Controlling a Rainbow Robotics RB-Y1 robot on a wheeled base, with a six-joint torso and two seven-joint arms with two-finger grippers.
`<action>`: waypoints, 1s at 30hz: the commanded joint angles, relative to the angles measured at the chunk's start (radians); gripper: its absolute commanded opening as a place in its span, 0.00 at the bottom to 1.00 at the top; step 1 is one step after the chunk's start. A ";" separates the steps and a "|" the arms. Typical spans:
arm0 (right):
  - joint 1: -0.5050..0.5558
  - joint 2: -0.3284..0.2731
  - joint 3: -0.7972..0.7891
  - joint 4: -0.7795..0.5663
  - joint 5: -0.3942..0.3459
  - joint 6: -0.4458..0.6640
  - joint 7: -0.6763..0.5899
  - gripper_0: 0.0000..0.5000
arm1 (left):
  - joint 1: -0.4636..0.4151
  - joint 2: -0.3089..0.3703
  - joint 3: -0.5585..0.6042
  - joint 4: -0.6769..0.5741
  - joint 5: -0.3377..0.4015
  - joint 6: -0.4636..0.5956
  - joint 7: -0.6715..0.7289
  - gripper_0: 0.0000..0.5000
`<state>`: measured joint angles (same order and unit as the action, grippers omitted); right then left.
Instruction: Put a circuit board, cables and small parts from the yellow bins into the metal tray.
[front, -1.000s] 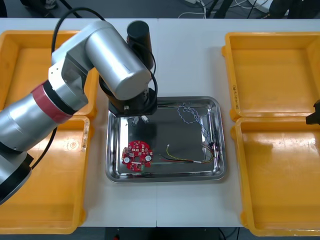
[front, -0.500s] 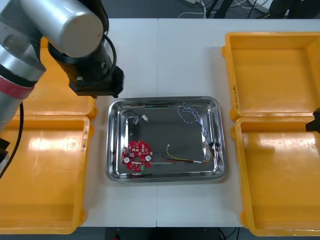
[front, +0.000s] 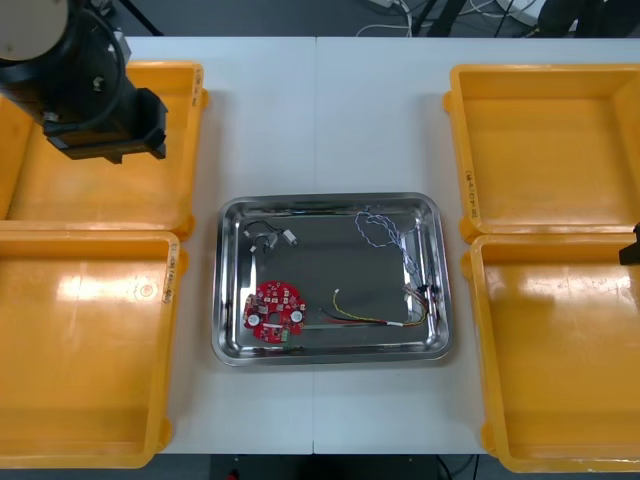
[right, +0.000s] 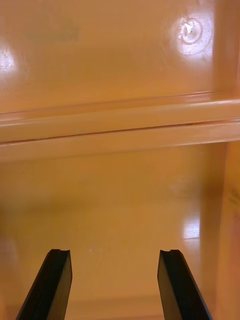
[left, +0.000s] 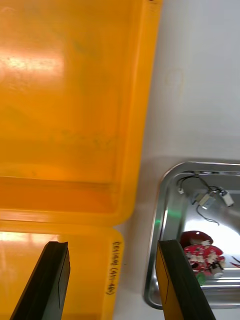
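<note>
Four glossy yellow bins (front: 90, 380) flank the shiny round-cornered tray (front: 330, 352), bare table (front: 330, 120) between. In the tray, the round red board (front: 274, 310) lies at its near left corner, a red and yellow cable (front: 370, 318) beside it; farther in, small metal parts (front: 287, 238) and a twisted blue and white cable (front: 385, 232). Left gripper (left: 112, 244), released, hovers over the far bin left of the tray, well apart from the board. Right gripper (right: 116, 255), jaws apart, hangs above the bins right of the tray.

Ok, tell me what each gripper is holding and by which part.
Nothing is held. The left gripper is open above the left yellow bins; the right gripper is open above the right yellow bins.
</note>
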<state>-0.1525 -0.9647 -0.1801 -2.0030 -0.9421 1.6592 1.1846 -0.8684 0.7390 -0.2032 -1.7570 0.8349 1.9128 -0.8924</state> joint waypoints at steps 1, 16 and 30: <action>0.008 0.000 -0.044 -0.029 0.020 0.001 -0.042 1.00 | 0.055 0.088 0.090 -0.036 0.023 0.007 -0.181 1.00; 0.008 0.001 -0.044 -0.029 0.016 0.020 -0.042 1.00 | 0.224 0.183 0.274 -0.081 0.075 0.007 -0.332 1.00; 0.008 0.001 -0.044 -0.029 0.016 0.020 -0.042 1.00 | 0.368 0.214 0.398 -0.079 0.105 0.007 -0.447 1.00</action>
<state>-0.1506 -0.9613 -0.1862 -2.0042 -0.9296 1.6737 1.1846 -0.5371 0.9058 0.1420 -1.8092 0.9300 1.9132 -1.2146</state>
